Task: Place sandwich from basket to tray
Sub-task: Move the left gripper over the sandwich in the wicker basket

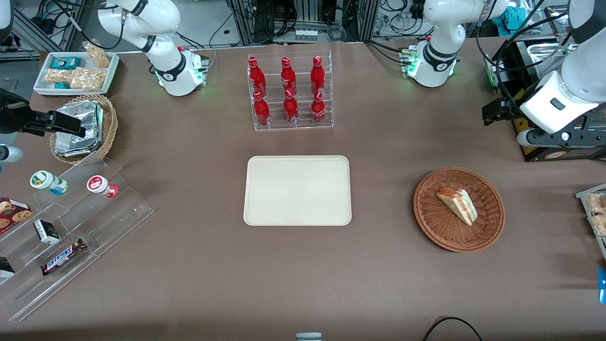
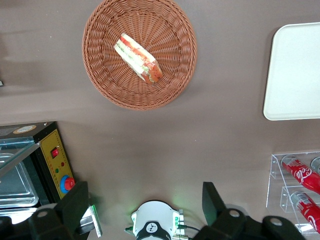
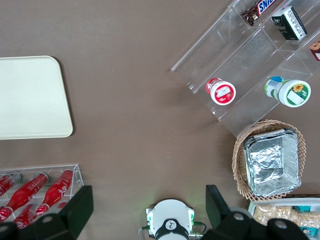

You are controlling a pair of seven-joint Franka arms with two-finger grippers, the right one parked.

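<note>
White arm, black end effector [image 2: 145, 205], green lights

Table cloth [image 1: 189, 284]: plain matt brown.
Tray [image 1: 297, 190], centre of frame: uniform cream-beige, no pattern.
Basket [image 1: 433, 225], toward the working arm's end: reddish-brown wicker with a radial weave.
Sandwich [image 1: 457, 205], in the basket: pale bread, red-orange filling stripes, a green trace visible in the wrist view.
Bottles [image 1: 289, 71], upper centre of frame: red with white lettering.
Gripper [image 2: 144, 190]: black fingers spread wide, above the table at the working arm's end, farther from the front camera than the basket.
</note>
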